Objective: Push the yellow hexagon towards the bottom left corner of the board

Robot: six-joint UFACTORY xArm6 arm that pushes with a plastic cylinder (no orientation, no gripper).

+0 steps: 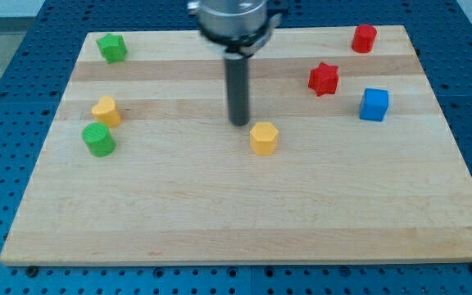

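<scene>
Yellow hexagon (264, 138) — just lower-right of tool tip (240, 123), apart

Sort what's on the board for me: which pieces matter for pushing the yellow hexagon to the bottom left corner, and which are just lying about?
In the job:
yellow hexagon
my tip, just up-left of it
board

Lying about:
yellow block
green cylinder
green star
red star
red cylinder
blue cube

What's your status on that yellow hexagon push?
My tip just up-left of yellow hexagon, small gap, not touching. Hexagon mid-board. Path toward bottom left corner open; green block and yellow block sit above it.
</scene>
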